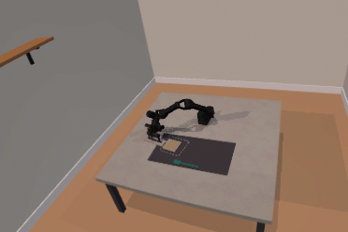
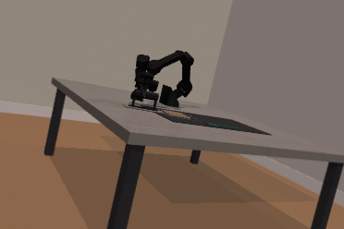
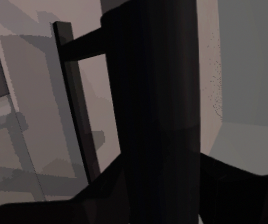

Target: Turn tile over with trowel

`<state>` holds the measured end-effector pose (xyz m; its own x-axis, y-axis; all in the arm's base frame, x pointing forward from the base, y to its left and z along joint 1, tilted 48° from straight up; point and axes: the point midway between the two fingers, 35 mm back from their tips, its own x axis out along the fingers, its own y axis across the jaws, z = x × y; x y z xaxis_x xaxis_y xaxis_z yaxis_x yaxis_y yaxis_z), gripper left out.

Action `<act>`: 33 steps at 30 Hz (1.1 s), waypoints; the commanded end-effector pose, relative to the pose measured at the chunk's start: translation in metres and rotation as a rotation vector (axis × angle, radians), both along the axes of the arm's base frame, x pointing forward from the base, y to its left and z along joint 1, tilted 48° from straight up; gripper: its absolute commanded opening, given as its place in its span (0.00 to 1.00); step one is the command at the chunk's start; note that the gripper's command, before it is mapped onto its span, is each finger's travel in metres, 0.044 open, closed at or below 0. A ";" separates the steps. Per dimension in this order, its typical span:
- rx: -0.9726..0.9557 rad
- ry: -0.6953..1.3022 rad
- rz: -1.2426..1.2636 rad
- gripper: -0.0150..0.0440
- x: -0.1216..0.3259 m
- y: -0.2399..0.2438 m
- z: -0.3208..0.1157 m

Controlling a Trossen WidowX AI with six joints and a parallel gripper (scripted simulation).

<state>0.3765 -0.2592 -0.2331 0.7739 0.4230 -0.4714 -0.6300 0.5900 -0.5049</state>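
Observation:
My gripper (image 1: 152,133) (image 2: 145,94) (image 3: 152,152) is shut on the dark handle of the trowel (image 1: 155,138) (image 2: 155,103) (image 3: 153,75). The trowel's posts point down, and its thin blade is low over the table just past the mat's back left corner. Whether the blade touches the table cannot be told. In the wrist view the handle fills the middle. The beige tile (image 1: 171,145) (image 2: 178,114) lies flat inside the dashed outline (image 1: 181,152) on the dark mat (image 1: 215,154) (image 2: 231,122). No mark can be made out on its upper face.
A green tool (image 1: 178,162) (image 2: 222,126) lies on the mat near its front edge. The arm's base (image 1: 204,118) stands on the grey table (image 1: 196,195) (image 2: 134,132) behind the mat. A wooden wall shelf (image 1: 28,49) is far to the left.

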 end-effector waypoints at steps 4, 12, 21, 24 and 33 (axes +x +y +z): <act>-0.006 -0.004 -0.003 0.25 0.001 0.002 0.001; -0.004 -0.004 -0.003 0.25 0.001 0.011 0.010; -0.004 -0.004 -0.003 0.25 0.002 0.017 0.015; -0.004 -0.004 -0.003 0.25 0.002 0.017 0.015; -0.007 -0.003 -0.003 0.25 0.001 -0.006 0.015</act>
<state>0.3784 -0.2515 -0.2211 0.7665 0.4281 -0.4788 -0.6386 0.5872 -0.4974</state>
